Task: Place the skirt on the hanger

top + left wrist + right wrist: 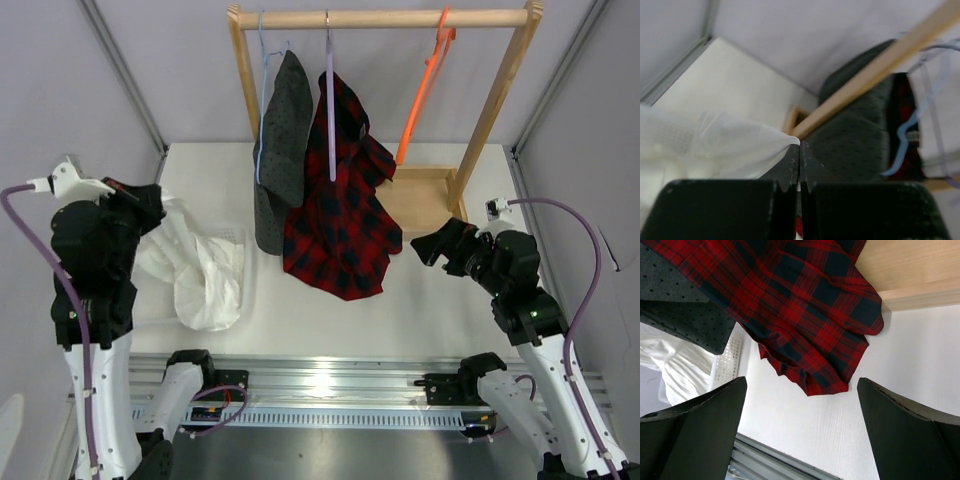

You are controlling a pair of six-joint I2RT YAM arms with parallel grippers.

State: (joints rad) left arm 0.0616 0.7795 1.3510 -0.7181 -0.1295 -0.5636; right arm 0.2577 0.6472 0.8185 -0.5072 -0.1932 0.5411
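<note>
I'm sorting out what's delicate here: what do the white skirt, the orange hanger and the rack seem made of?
The skirt looks like thin, matt white fabric: it gathers in soft folds and its edge is half see-through. The hanger seems smooth plastic: thin, evenly bright orange. The rack looks like pale bare wood, probably unpainted.

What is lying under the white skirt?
A white perforated basket shows at the edge of the skirt. The fabric covers its inside, so anything else under there cannot be seen.
</note>
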